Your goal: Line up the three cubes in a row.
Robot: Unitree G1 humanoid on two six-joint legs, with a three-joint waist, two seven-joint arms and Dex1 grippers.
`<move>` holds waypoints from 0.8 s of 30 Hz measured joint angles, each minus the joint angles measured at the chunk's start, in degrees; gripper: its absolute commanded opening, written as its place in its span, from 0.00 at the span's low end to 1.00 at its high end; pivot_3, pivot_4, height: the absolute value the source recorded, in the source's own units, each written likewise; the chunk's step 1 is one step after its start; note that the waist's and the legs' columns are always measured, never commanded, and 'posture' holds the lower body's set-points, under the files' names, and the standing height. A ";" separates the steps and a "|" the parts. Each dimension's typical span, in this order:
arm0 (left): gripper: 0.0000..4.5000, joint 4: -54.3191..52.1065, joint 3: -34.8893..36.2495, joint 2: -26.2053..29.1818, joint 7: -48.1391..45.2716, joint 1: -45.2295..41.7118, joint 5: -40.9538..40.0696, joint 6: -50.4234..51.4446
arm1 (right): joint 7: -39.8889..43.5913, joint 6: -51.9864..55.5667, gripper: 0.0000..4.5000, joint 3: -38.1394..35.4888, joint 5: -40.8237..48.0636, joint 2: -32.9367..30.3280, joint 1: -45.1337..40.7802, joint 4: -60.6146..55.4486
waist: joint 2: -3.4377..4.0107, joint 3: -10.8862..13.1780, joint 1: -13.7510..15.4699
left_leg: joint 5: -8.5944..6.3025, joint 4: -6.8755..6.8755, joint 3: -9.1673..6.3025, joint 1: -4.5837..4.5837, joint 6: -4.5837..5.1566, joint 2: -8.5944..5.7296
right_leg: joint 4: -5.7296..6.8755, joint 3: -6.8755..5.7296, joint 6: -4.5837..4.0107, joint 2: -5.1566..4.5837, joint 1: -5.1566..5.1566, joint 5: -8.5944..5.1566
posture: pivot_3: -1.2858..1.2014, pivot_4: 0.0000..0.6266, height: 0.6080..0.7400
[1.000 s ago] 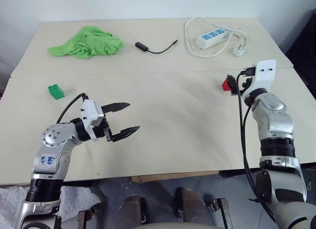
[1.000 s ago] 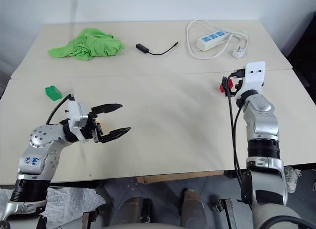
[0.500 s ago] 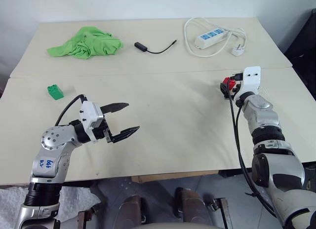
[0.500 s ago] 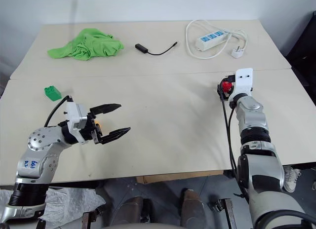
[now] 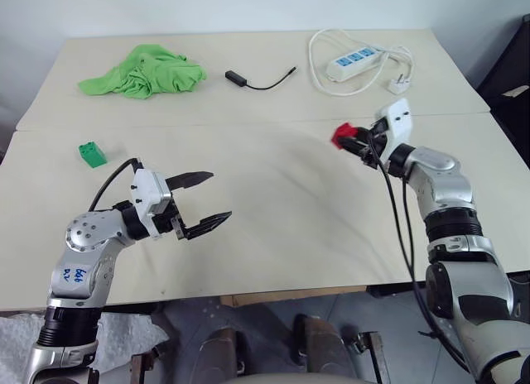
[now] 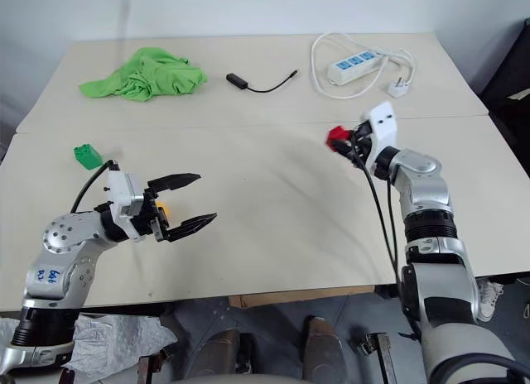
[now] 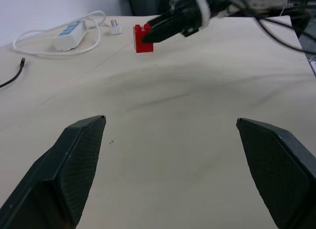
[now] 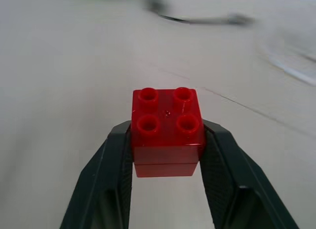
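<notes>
Right tool (image 8: pixel 165 155) is clamped on the red cube (image 8: pixel 167 131), one finger on each side wall, studs up, block level. In the head views the red cube (image 5: pixel 343 136) hangs above the bench (image 5: pixel 281 210), right of centre, clear of the surface as far as can be judged. Left tool (image 5: pixel 203 204) hovers low over the bench on the left with its fingers spread wide, nothing between them.

Green cube (image 5: pixel 93 155) lies on the bench near the left edge, well apart from both tools. A bit of orange-yellow (image 6: pixel 161 208) shows just behind the left tool's fingers, probably the third cube, mostly hidden. Green cloth (image 5: pixel 142 69), a small black cable (image 5: pixel 261 78) and a white power strip (image 5: pixel 358 63) sit at the far side, away from the work.

Handling, as a judgement: the cubes look like hard, light plastic, stiff, not fragile. Smooth walls may slip, so grip flat on two opposite side walls around mid-height, as with the red one now; avoid the studs and corners. Light weight means a bump from a finger could knock a set cube out of line. Row not yet formed; all three cubes are apart.
</notes>
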 measured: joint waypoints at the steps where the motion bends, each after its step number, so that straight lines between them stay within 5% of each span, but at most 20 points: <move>1: 1.00 0.02 0.41 0.23 -0.12 0.18 0.00 -0.09 | 5.47 -2.62 0.34 2.13 -0.28 -0.29 -0.58 0.05 | 0.00 0.00 -0.01 | 0.00 0.00 0.01 0.01 0.00 -0.01 | 0.00 0.00 0.00 0.00 0.01 0.00 | 0.52 0.24 1.00; 8: 1.00 0.01 1.03 0.17 0.06 1.54 0.00 -0.21 | 23.09 -16.01 0.34 10.25 -4.19 1.01 -2.97 8.46 | -0.01 0.00 0.18 | 0.00 0.03 0.00 0.01 0.00 -0.02 | 0.00 -0.06 0.00 -0.03 0.05 0.00 | 0.52 0.24 1.00; 24: 1.00 -1.07 1.73 0.57 0.56 2.19 -0.10 0.40 | 22.26 -28.74 0.34 9.52 -7.81 4.60 -5.79 23.40 | 0.00 0.01 0.00 | 0.00 0.07 -0.09 0.05 -0.01 0.00 | 0.06 -0.06 0.00 -0.03 0.08 0.00 | 0.52 0.24 1.00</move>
